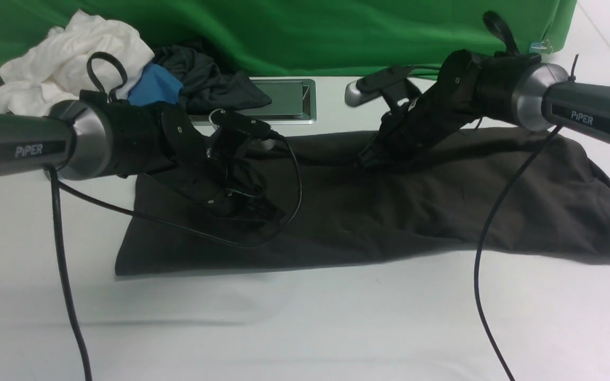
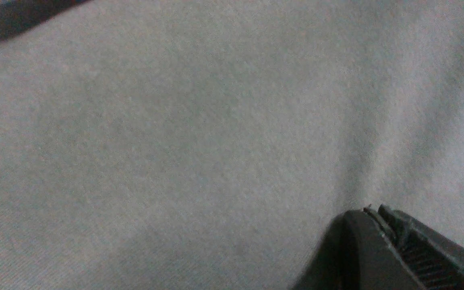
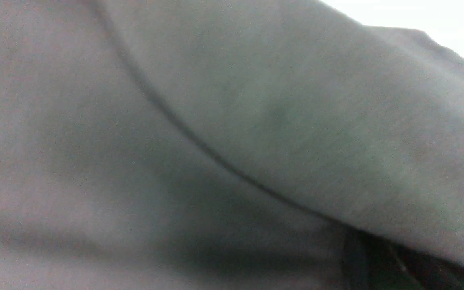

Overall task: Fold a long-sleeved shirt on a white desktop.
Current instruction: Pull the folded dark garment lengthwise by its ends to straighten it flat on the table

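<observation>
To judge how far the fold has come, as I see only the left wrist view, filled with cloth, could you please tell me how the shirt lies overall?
Observer: The long-sleeved shirt lies as one long band across the white desktop.
Operator: Thank you. Where is the right gripper?
Observer: The right gripper is shut, tip down at the band's far edge, near its middle.
Operator: Is anything else on the desk?
Observer: A heap of other garments sits at the far left, against the green cloth.
</observation>
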`<action>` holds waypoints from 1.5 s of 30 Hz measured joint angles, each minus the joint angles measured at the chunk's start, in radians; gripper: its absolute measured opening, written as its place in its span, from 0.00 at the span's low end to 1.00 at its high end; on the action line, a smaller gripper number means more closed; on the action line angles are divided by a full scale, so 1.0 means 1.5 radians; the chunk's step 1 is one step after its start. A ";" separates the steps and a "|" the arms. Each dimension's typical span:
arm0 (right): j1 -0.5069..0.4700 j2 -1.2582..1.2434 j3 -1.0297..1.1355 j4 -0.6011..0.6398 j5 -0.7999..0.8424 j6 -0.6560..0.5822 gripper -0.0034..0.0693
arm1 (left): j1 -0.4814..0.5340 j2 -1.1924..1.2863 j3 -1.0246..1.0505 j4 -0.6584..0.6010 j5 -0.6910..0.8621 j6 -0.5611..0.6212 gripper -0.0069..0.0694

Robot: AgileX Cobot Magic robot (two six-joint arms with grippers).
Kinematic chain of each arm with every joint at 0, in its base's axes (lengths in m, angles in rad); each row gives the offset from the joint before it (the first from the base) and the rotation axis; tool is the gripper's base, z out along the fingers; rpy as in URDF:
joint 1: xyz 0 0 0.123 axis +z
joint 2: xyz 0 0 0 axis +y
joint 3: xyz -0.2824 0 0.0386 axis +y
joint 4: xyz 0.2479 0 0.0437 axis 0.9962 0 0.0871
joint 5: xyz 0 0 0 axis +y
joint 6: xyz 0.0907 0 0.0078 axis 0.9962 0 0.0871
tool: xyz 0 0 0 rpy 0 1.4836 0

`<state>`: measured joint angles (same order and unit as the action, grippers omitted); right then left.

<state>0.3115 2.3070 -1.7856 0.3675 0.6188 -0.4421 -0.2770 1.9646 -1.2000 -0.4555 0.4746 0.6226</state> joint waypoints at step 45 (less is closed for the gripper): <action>-0.385 -0.185 0.217 -0.151 0.162 0.185 0.99 | -0.115 -0.265 0.119 0.011 0.080 0.008 0.16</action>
<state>-0.2659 2.0298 -1.4594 0.1412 0.8622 -0.1639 -0.4501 1.5663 -1.0220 -0.4394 0.5952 0.6339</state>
